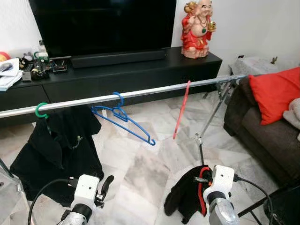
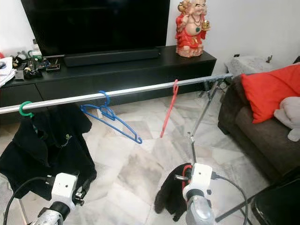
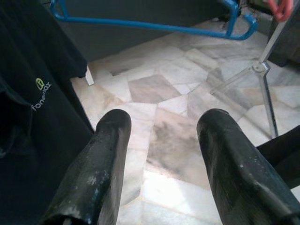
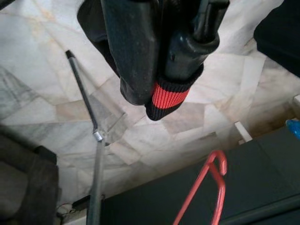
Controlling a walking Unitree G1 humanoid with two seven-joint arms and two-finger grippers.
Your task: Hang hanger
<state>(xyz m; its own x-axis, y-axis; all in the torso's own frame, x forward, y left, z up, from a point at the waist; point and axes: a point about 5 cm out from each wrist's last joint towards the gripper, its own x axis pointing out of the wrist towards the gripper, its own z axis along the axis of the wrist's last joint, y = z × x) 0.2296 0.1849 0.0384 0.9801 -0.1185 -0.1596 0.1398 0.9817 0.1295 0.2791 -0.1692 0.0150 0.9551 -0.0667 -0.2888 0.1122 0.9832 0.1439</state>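
The red hanger [image 1: 181,110] hung hooked on the metal rail [image 1: 140,93], its long axis running downward, lower end toward the robot. The right gripper [image 4: 161,61], jaws closed, held a black garment [image 1: 187,194]. The left gripper [image 3: 161,136] stood with jaws open, empty.

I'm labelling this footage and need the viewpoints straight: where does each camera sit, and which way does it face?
Left and right eye views: head cameras, looking forward and down at the rail; both grippers low.
Left wrist view: along the open left gripper toward the floor and blue hanger.
Right wrist view: along the right gripper, shut on a black garment.
Shared: the red hanger, blue hanger.
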